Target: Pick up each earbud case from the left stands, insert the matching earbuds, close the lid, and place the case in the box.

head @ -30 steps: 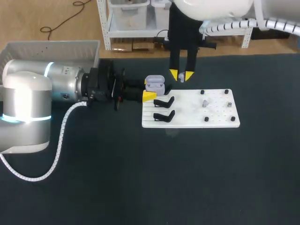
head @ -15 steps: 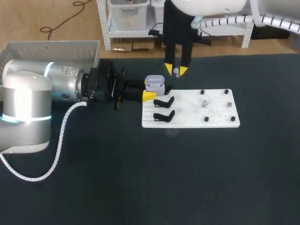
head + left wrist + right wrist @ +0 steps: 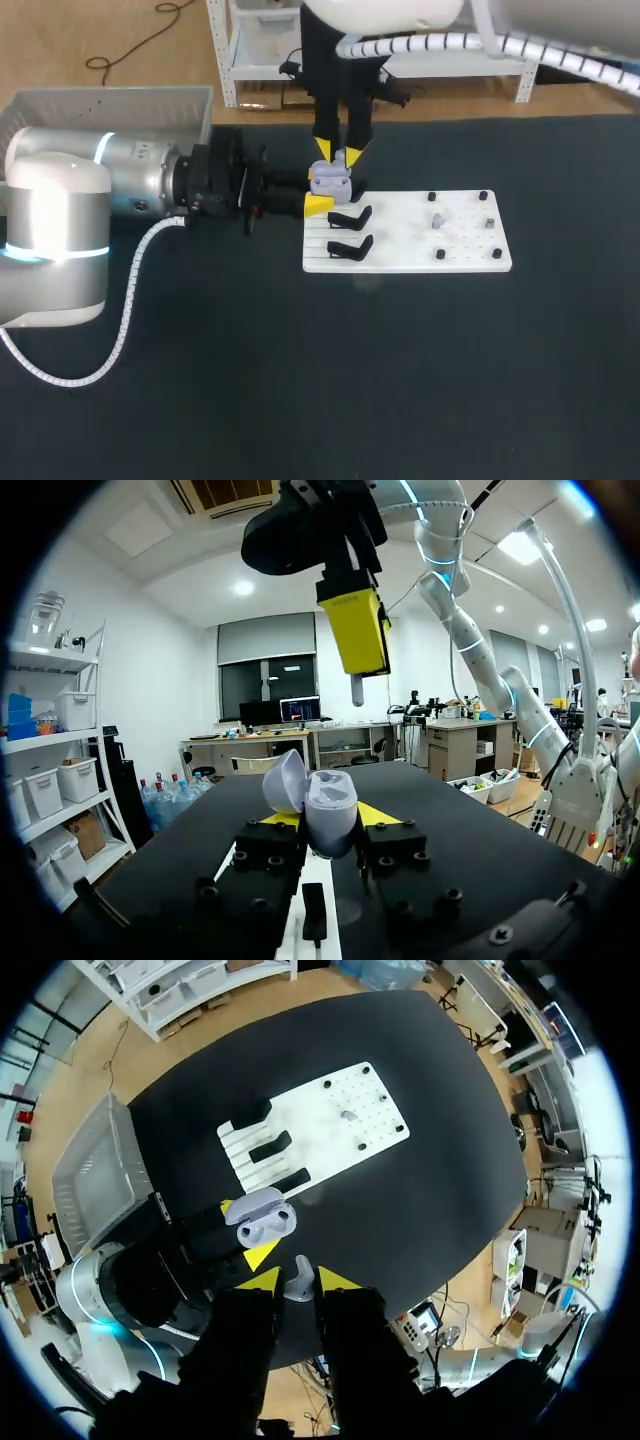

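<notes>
While pinching open earbud case (image 3: 320, 805) in left fingers (image 3: 378, 814), holding earbud (image 3: 298, 1284) nipped in right fingers (image 3: 335, 1280) just above it. Insertion step, by the look. Next: align, lower gently into case, release.

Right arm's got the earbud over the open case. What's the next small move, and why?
Likely lower the right gripper slowly toward an empty socket: its earbud hangs above the open case held by the left gripper, and both sockets look empty.

Lavender case (image 3: 330, 181) stands upright, lid open, at the board's (image 3: 470, 255) ten o'clock corner; a pale earbud (image 3: 298, 1282) hangs just above.
</notes>
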`<action>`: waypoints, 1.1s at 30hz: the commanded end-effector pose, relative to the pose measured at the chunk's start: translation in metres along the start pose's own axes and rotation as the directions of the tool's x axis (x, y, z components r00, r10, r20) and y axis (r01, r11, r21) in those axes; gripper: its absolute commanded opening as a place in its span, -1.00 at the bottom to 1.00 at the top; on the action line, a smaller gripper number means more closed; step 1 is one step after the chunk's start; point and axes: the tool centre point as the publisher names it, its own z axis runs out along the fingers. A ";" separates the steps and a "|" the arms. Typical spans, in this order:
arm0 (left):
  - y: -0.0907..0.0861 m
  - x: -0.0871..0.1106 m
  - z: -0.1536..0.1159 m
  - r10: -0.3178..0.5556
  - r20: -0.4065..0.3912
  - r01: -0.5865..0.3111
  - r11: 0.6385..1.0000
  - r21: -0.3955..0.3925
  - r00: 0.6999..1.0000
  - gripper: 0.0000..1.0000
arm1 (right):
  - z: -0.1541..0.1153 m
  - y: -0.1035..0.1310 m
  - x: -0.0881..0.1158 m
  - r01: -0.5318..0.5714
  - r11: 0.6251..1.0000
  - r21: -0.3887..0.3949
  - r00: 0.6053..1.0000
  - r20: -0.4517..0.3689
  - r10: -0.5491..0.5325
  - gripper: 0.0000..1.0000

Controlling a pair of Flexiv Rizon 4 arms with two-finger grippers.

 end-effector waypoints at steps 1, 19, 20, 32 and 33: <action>0.000 0.001 0.000 0.003 0.003 -0.003 1.000 -0.002 1.000 -1.00 | 0.004 0.007 0.002 -0.026 1.000 0.005 1.000 -0.002 0.026 -1.00; 0.000 0.001 0.000 0.003 0.003 -0.003 1.000 -0.002 1.000 -1.00 | 0.008 0.010 0.005 -0.034 0.999 0.007 0.999 0.005 0.034 -1.00; 0.000 0.001 0.000 0.003 0.003 -0.003 1.000 -0.002 1.000 -1.00 | 0.009 0.011 0.005 -0.032 0.999 0.009 0.999 0.004 0.032 -1.00; 0.000 0.001 0.000 0.003 0.003 -0.003 1.000 -0.002 1.000 -1.00 | 0.019 0.018 0.000 -0.030 0.998 0.048 0.999 0.015 0.030 -1.00; 0.000 0.001 0.000 0.003 0.003 -0.003 1.000 -0.002 1.000 -1.00 | 0.019 0.018 0.000 -0.031 0.998 0.051 0.999 0.018 0.030 -1.00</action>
